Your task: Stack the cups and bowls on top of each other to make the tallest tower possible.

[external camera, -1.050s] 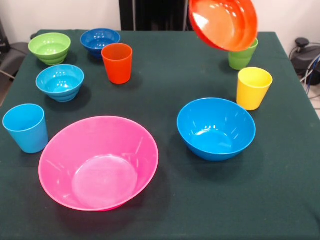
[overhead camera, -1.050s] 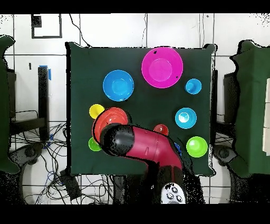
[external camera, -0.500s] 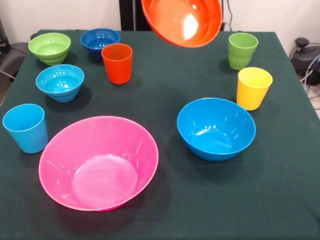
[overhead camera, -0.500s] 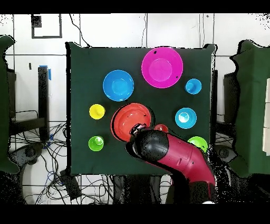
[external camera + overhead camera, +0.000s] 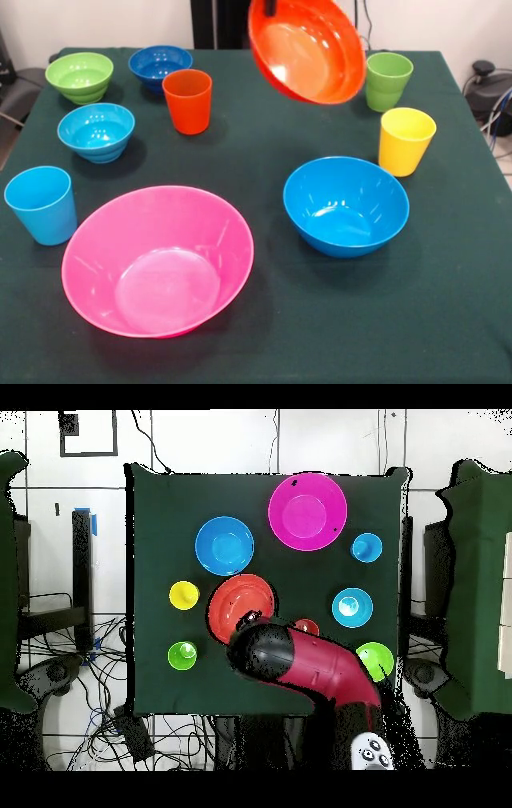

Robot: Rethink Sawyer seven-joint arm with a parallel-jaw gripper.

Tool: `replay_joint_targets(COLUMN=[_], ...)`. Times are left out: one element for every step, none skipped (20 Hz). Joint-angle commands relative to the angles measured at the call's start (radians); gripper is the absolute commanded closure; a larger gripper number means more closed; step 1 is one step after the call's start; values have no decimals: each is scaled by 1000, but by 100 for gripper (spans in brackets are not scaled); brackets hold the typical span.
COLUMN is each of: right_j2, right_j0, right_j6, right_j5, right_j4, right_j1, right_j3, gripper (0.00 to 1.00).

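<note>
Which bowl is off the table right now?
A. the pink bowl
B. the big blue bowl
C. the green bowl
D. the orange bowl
D: the orange bowl hangs tilted in the air at the top of the front view, while the pink bowl, the big blue bowl and the green bowl all sit on the table.
</note>
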Motion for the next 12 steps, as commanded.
replay_joint_targets(right_j2=[10, 6, -20, -19, -12, -5, 8, 22, 29, 37, 45, 52], right_j0=[109, 114, 140, 142, 137, 132, 120, 109, 102, 96, 92, 87], right_j6=[122, 125, 145, 145, 137, 128, 116, 103, 101, 99, 100, 101], right_j5=[-70, -68, -59, -61, -75, -88, -93, -97, -86, -74, -47, -21], right_j4=[-69, -63, -62, -49, -44, -36, -29, -22, -10, 2, 18, 34], right_j1=[125, 126, 131, 137, 146, 156, 162, 168, 160, 152, 131, 111], right_j3=[-90, -91, -105, -103, -102, -101, -98, -95, -85, -75, -58, -42], gripper=[100, 100, 100, 100, 100, 100, 100, 100, 100, 100, 100, 100])
